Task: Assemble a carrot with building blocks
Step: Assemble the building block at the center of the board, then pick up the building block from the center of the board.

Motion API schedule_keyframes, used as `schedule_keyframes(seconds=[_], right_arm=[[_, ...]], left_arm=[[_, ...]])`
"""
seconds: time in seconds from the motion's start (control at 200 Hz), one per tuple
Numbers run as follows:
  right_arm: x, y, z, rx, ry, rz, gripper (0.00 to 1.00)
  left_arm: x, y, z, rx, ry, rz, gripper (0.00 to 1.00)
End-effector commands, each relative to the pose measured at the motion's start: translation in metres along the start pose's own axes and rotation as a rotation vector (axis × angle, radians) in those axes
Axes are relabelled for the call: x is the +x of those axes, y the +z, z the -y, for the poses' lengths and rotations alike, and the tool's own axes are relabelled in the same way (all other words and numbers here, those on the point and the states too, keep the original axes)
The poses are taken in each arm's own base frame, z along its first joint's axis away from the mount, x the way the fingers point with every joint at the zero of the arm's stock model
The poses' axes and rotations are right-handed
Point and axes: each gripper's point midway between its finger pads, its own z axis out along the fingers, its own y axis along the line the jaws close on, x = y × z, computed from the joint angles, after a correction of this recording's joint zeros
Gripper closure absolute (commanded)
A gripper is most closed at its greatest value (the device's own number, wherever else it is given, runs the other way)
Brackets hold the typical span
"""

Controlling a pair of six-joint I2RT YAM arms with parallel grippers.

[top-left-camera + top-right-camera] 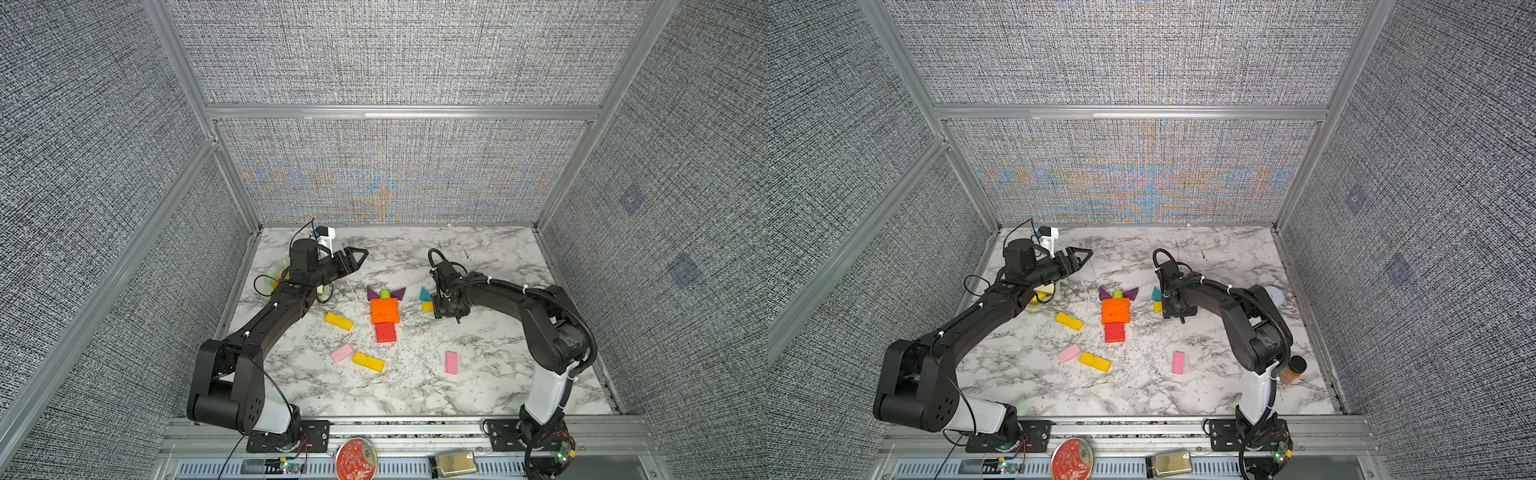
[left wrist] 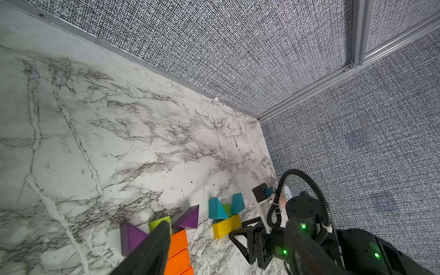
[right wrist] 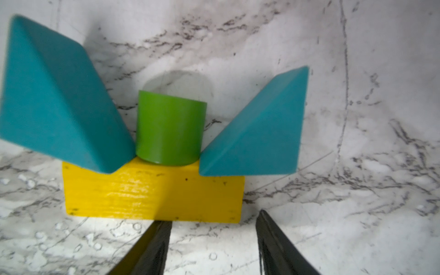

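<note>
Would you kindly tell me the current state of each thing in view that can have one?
Left pincer: shut, empty.
Right pincer: open, empty, just short of the yellow block.
Orange bars: flat, pressed together, red bars adjoining.
Purple triangles: flanking a lime stub at the orange bars' far end.
Teal triangles: flanking a green stub against the yellow block.
Loose yellow bars: flat, apart.
Pink bars: flat, apart.
Amber jar: upright, lid on.

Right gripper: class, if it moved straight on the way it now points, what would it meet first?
The right gripper, jaws open, would probably meet the yellow block first; the green stub sits just beyond it.
</note>
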Motion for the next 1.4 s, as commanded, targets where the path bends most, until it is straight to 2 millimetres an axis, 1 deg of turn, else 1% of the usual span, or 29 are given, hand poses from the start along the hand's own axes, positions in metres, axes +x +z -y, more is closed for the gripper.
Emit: schedule_keyframes(seconds=[0.0, 0.18, 0.34, 0.41, 0.57, 0.705, 0.795, 0.89, 0.941, 1.096, 1.396], right_arm=[[-0.005, -0.002, 0.002, 0.010, 0.029, 0.018, 0.39], [-0.007, -0.003, 0.004, 0.019, 0.039, 0.023, 0.39], [-0.005, -0.005, 0.005, 0.017, 0.039, 0.024, 0.39], [-0.005, -0.012, 0.001, -0.001, 0.028, 0.033, 0.39], [-0.009, -0.038, -0.004, -0.062, 0.028, 0.072, 0.40], [-0.018, -0.059, 0.000, -0.080, 0.045, 0.121, 0.41], [-0.027, -0.063, 0.008, -0.115, 0.082, 0.139, 0.41], [-0.034, -0.057, 0.012, -0.187, 0.117, 0.133, 0.39], [-0.035, -0.052, 0.011, -0.220, 0.118, 0.114, 0.38], [-0.043, -0.040, 0.011, -0.271, 0.140, 0.104, 0.36], [-0.056, -0.032, 0.011, -0.281, 0.143, 0.104, 0.36]], left_arm=[[-0.005, -0.002, 0.005, 0.015, 0.019, 0.015, 0.23], [-0.005, -0.002, 0.005, 0.014, 0.020, 0.017, 0.23], [-0.005, -0.002, 0.006, 0.017, 0.018, 0.015, 0.23], [-0.005, -0.002, 0.006, 0.016, 0.020, 0.016, 0.23], [-0.005, -0.002, 0.006, 0.015, 0.019, 0.015, 0.23], [-0.006, -0.003, 0.007, 0.016, 0.023, 0.018, 0.23], [-0.006, -0.003, 0.007, 0.014, 0.024, 0.020, 0.23], [-0.006, -0.003, 0.006, 0.013, 0.023, 0.019, 0.23], [-0.006, -0.002, 0.005, 0.011, 0.022, 0.017, 0.23], [-0.006, -0.002, 0.005, 0.009, 0.023, 0.018, 0.23], [-0.005, -0.001, 0.004, 0.007, 0.023, 0.015, 0.23]])
